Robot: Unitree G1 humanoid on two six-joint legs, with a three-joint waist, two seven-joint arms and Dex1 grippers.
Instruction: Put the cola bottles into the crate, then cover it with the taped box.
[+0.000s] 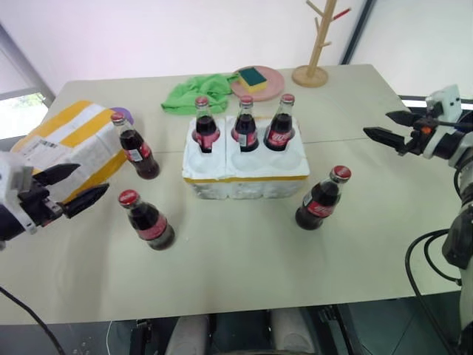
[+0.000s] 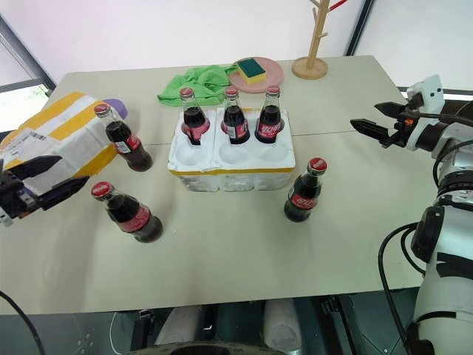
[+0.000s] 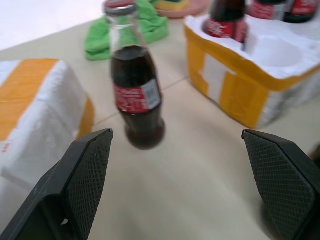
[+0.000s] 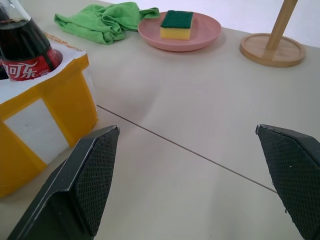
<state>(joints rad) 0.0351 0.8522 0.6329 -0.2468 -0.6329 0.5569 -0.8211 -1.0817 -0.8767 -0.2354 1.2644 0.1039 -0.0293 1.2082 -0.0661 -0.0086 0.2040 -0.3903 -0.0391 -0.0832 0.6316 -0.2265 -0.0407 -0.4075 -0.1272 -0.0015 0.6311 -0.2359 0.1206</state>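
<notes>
Bottles fill only the crate's (image 1: 244, 177) far row, so three cola bottles (image 1: 146, 220) stand loose on the counter (image 1: 244, 259) while both spread, empty grippers, left (image 1: 70, 188) and right (image 1: 386, 126), hover, the taped box (image 1: 70, 144) waiting left.

The white foam crate (image 1: 245, 171) with its yellow band sits mid-bench, three cola bottles (image 1: 246, 124) upright in its far wells, the near wells empty. Three more bottles stand loose: two to its left, one to its right. The yellow-striped taped box (image 1: 70, 146) lies far left.
</notes>
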